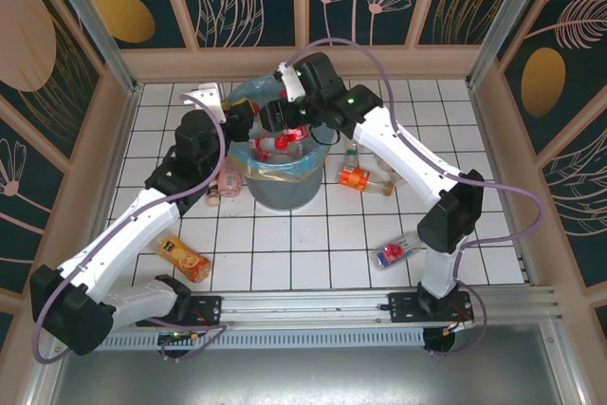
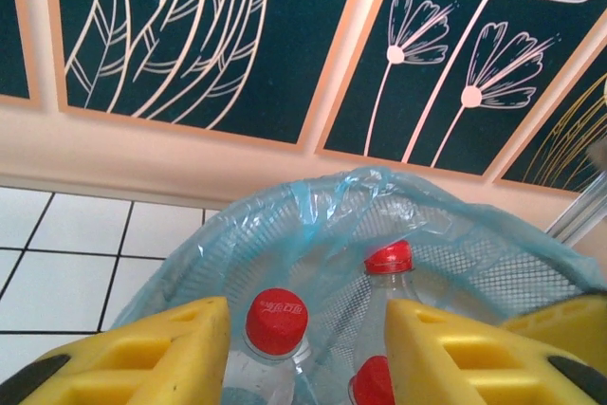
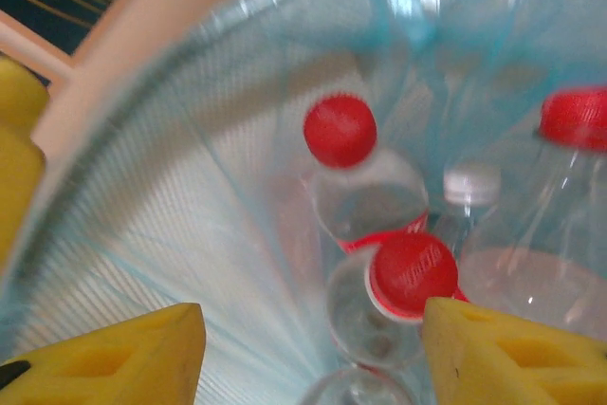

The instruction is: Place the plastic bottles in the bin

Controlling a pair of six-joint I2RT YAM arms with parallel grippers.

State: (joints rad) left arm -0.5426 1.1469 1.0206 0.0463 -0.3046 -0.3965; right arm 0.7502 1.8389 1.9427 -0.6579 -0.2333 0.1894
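The grey bin (image 1: 285, 187), lined with a light-blue bag, stands at the table's middle back and holds several red-capped plastic bottles (image 1: 282, 144). Both grippers hang over its mouth. My left gripper (image 1: 243, 120) is open; in the left wrist view a red-capped bottle (image 2: 276, 320) stands loose between its yellow fingers (image 2: 171, 348), touching neither, with the bag rim (image 2: 313, 201) behind. My right gripper (image 1: 285, 128) is partly open above the bin's inside (image 3: 142, 196), with a red-capped bottle (image 3: 413, 274) just off its right finger (image 3: 512, 358).
Loose bottles lie on the white tiles: an orange-labelled one (image 1: 185, 259) at front left, a pink one (image 1: 228, 183) left of the bin, an orange one (image 1: 356, 177) and a clear one (image 1: 381, 174) to its right, and a red-labelled one (image 1: 394, 254) near the right arm's base.
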